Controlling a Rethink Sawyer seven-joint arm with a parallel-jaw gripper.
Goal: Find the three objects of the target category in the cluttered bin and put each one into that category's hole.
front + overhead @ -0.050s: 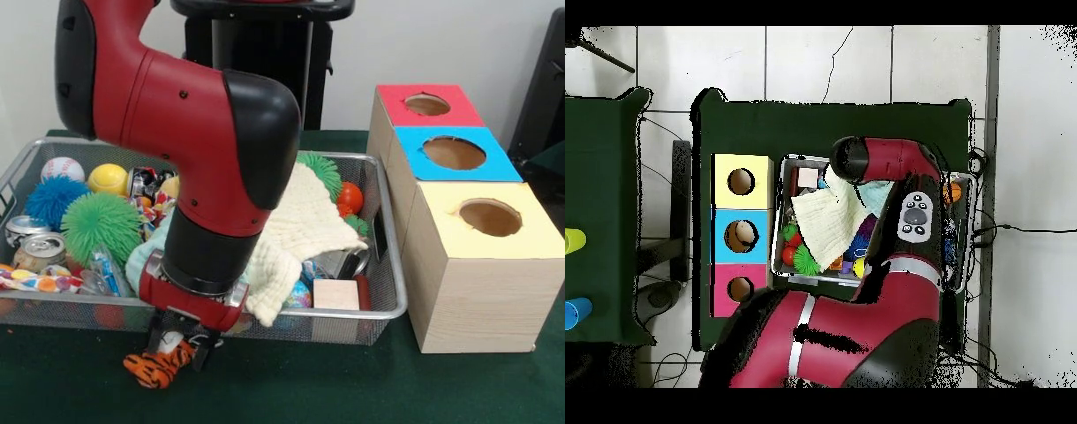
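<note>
The worktop [79, 389] under me was covered in dark green cloth, and in the overhead view it stood on a pale tiled floor [825, 60] with cables trailing around it. A light wall rose behind.

My gripper [181, 346] hung just outside the near wall of the wire mesh bin [388, 311], wide open around a soft orange-and-black striped tiger toy [157, 367] whose body drooped onto the cloth below.

The bin was a shallow silver basket, packed full. A cream waffle-textured cloth [305, 234] sprawled over its middle, hiding whatever lay beneath. Around it I saw a white baseball [62, 168], a yellow tennis ball [108, 178], a spiky blue ball [51, 199], a spiky green ball [101, 223], another green spiky ball [322, 170] at the far side, a smooth orange ball [350, 197], 2 dented drink cans [31, 243], crinkly wrappers [40, 281] and a plain wooden block [336, 294].

Beside the bin stood 3 pale wooden boxes in a row, each with 1 round hole: a red-topped box [397, 110] farthest, a blue-topped box [494, 163] in the middle and a yellow-topped box [530, 243] nearest.

My bulky red-and-black arm [177, 115] blocked much of the bin's middle from the front camera.
</note>
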